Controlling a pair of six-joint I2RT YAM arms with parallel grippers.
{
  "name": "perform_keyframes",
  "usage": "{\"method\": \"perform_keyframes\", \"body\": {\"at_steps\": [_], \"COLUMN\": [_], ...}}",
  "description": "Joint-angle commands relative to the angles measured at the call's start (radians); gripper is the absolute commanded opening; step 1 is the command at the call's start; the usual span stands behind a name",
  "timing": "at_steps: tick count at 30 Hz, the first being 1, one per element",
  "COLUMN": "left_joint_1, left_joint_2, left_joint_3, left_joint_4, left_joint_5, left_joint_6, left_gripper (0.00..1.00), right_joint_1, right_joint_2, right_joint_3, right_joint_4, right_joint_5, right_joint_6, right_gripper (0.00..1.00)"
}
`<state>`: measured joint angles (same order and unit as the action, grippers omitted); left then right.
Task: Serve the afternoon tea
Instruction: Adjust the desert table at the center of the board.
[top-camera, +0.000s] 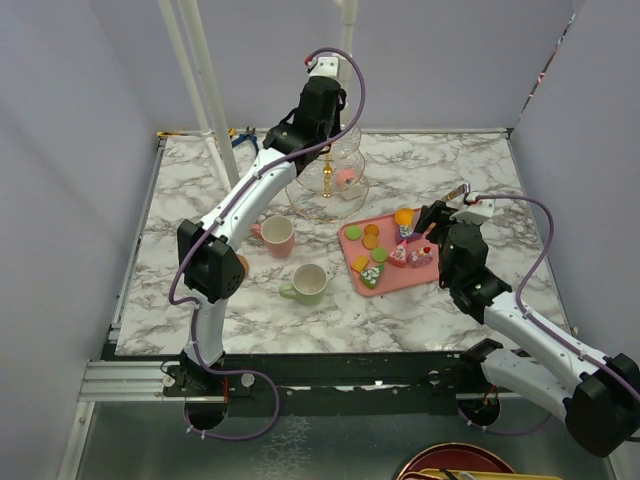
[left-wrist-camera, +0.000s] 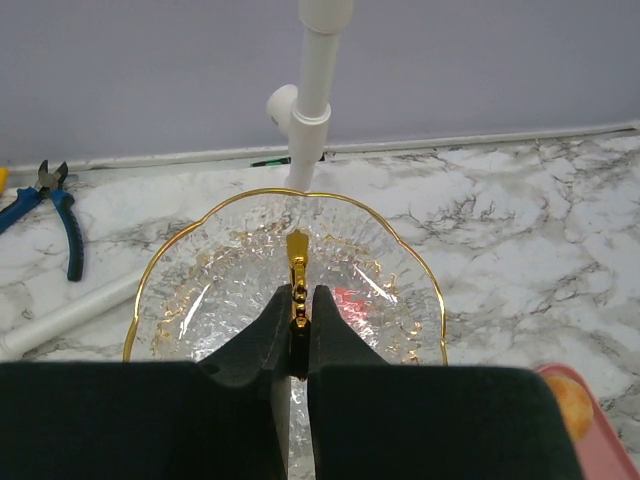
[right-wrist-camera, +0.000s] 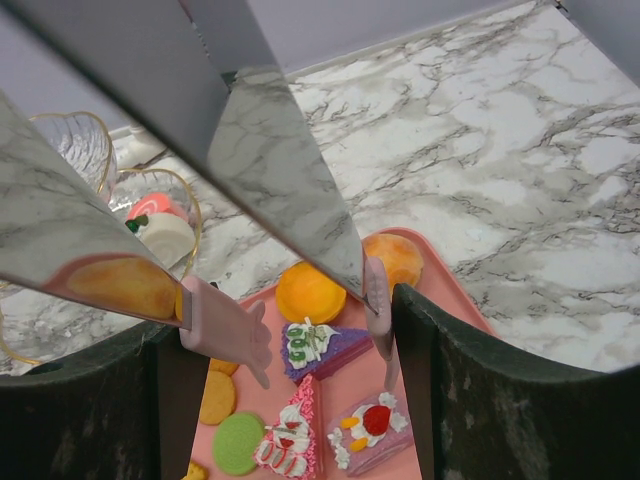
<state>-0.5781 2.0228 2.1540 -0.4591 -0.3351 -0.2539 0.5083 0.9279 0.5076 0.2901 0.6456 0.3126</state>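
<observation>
While clamped on gold stem (left-wrist-camera: 297, 262) of clear glass three-tier stand (left-wrist-camera: 230, 270), raise left gripper (left-wrist-camera: 298, 300) plumb, slowly | right gripper (right-wrist-camera: 300, 322): spread wide, holding metal tongs, over flat pink rectangular tray (top-camera: 347, 243), four o'clock.

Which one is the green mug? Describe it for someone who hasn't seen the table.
On the marble table, find the flat pink tray right of centre. Two mugs stand just left of it. The pale-green mug is the one nearer the front edge, level with the tray's near end; the pink mug sits farther back.
</observation>
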Motion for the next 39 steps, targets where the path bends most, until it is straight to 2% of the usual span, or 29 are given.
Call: {"method": "perform_keyframes", "body": {"at_steps": [1, 5, 6, 8, 11, 12, 21, 31, 39], "left_joint_1": [-0.019, -0.019, -0.019, -0.019, -0.019, -0.016, 0.041, 0.12, 0.144], "left_joint_2": [0.007, 0.005, 0.004, 0.0, -0.009, -0.013, -0.09, -0.044, -0.001], "left_joint_3": [0.04, 0.036, 0.036, 0.031, 0.021, 0.017, -0.08, -0.096, -0.102], "left_joint_4": [0.02, 0.019, 0.019, 0.02, 0.024, 0.025, 0.034, 0.034, 0.03], "left_joint_5": [-0.126, -0.169, -0.162, -0.119, -0.017, 0.011, 0.291, 0.568, 0.677], "left_joint_6": [-0.079, -0.126, -0.143, -0.164, -0.144, -0.128, 0.12, 0.34, 0.435], "left_gripper": [0.0, 0.0, 0.04, 0.35, 0.96, 0.99, 0.99, 0.99, 0.98], "right_joint_1": [-0.008, -0.014, -0.015, -0.016, -0.017, -0.017, -0.019, -0.019, -0.02], "right_joint_2": [-0.012, -0.006, -0.004, 0.003, 0.004, 0.002, 0.006, 0.001, -0.017], "right_joint_3": [0.009, 0.015, 0.018, 0.028, 0.034, 0.033, 0.03, 0.029, 0.023], "right_joint_4": [0.008, 0.009, 0.009, 0.003, -0.003, -0.004, -0.001, -0.004, -0.012], "right_joint_5": [-0.005, -0.025, -0.029, -0.033, -0.03, -0.027, -0.028, -0.025, -0.012], "right_joint_6": [-0.013, -0.016, -0.017, -0.017, -0.018, -0.02, -0.016, -0.015, -0.016], "right_gripper": [0.7, 0.7, 0.7, 0.7, 0.7, 0.7, 0.71, 0.71, 0.71]}}
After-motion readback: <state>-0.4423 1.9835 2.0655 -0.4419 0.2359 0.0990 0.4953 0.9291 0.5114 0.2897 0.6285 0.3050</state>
